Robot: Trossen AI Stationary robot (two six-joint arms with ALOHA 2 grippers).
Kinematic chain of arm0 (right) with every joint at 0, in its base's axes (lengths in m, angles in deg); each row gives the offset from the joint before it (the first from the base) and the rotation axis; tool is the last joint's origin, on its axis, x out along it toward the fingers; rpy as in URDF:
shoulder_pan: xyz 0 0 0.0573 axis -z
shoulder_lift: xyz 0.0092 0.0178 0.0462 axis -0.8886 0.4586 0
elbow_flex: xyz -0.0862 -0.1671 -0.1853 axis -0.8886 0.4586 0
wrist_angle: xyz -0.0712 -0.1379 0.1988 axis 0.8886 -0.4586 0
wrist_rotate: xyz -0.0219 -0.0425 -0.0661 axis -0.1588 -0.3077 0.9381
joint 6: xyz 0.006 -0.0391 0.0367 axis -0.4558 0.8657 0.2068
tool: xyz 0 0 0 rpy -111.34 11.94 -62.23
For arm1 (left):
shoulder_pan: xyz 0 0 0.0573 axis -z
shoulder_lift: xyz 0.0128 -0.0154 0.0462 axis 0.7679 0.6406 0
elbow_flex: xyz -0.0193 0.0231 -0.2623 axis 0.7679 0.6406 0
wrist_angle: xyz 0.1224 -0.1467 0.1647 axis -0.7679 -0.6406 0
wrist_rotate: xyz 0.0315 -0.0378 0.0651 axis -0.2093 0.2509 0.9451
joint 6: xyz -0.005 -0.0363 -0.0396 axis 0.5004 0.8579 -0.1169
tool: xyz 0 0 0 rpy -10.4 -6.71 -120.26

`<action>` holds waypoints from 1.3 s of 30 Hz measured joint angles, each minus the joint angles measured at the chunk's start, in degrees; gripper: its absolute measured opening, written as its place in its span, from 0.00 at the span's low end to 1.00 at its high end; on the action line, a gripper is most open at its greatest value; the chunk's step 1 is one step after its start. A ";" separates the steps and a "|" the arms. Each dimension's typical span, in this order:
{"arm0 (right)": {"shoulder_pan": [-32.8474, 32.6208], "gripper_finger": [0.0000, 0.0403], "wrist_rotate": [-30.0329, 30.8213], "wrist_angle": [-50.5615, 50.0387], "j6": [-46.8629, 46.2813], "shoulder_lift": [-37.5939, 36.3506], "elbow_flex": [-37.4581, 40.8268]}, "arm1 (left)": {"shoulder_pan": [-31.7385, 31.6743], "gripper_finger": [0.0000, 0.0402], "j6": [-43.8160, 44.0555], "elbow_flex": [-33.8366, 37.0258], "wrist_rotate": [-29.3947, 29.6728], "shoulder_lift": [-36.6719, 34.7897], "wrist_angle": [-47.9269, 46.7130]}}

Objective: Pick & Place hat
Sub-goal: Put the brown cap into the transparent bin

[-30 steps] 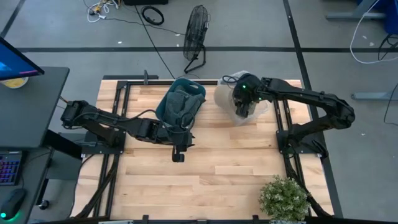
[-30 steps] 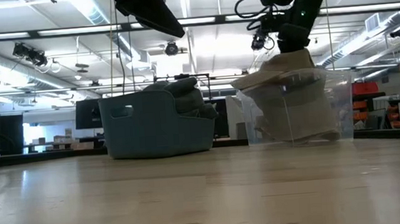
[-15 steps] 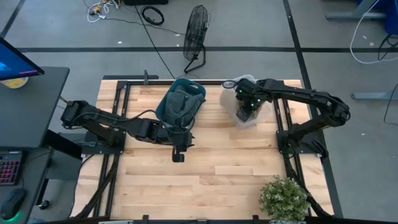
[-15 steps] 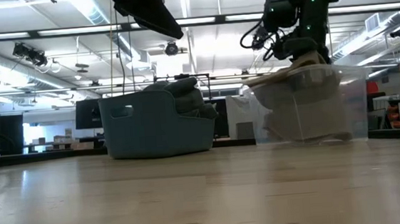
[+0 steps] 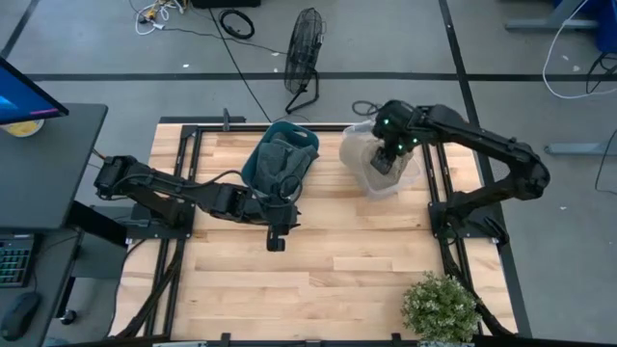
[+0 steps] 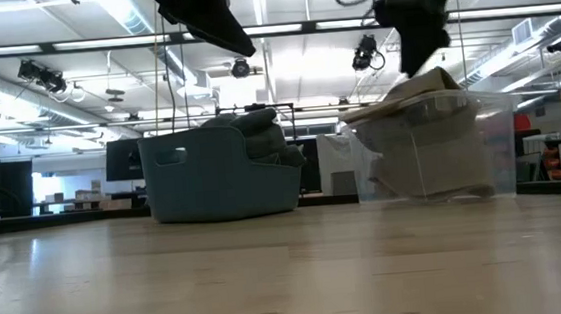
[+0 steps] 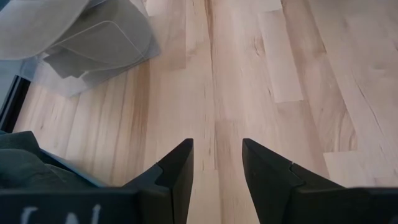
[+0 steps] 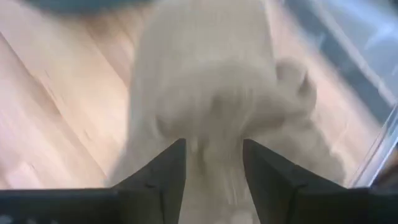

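Observation:
A beige hat (image 5: 357,149) lies in the clear plastic bin (image 5: 405,181) at the table's far right. In the low view the hat (image 6: 406,97) sticks up past the bin's rim (image 6: 478,111). My right gripper (image 5: 386,159) hovers open just above it, and in the right wrist view the hat (image 8: 211,87) shows below the spread fingers. A teal bin (image 5: 307,140) with grey hats (image 5: 278,162) in it stands at the far middle. My left gripper (image 5: 277,239) waits open above the bare table middle, near the teal bin.
A potted plant (image 5: 439,306) stands at the table's near right corner. A fan (image 5: 304,48) is on the floor beyond the far edge. A dark desk (image 5: 48,154) is left of the table. The wooden top (image 5: 328,280) between the bins and the near edge is bare.
My right gripper rose up off the beige hat in the clear bin. The hat has stayed behind, lying in the bin with its top above the rim.

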 joint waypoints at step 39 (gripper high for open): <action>-3.89 0.40 13.89 14.00 -1.79 -0.79 6.52 | 0.02 0.35 1.66 0.00 -0.01 0.00 -1.42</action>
